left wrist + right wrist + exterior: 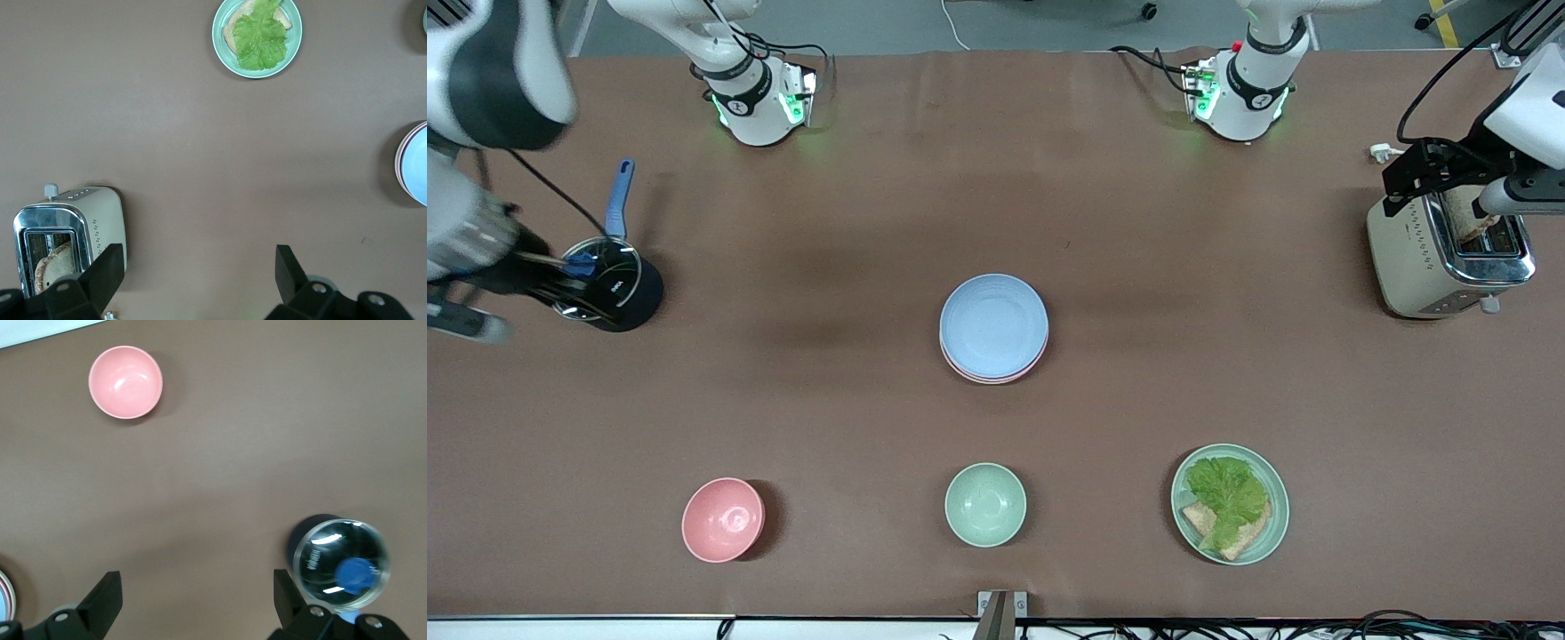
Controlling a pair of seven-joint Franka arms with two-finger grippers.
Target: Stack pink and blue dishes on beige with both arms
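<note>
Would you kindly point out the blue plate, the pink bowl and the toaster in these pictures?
blue plate (993,324), front view, middle of its top face, on the stack.
pink bowl (723,519), front view, inside of the bowl.
toaster (1412,258), front view, its pale side wall.

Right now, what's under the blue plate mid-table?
The blue plate sits on top of a pink plate, of which only the rim edge shows. Anything lower, a beige plate included, is covered, so I can't confirm it. Both grippers are open and away from the stack.
</note>
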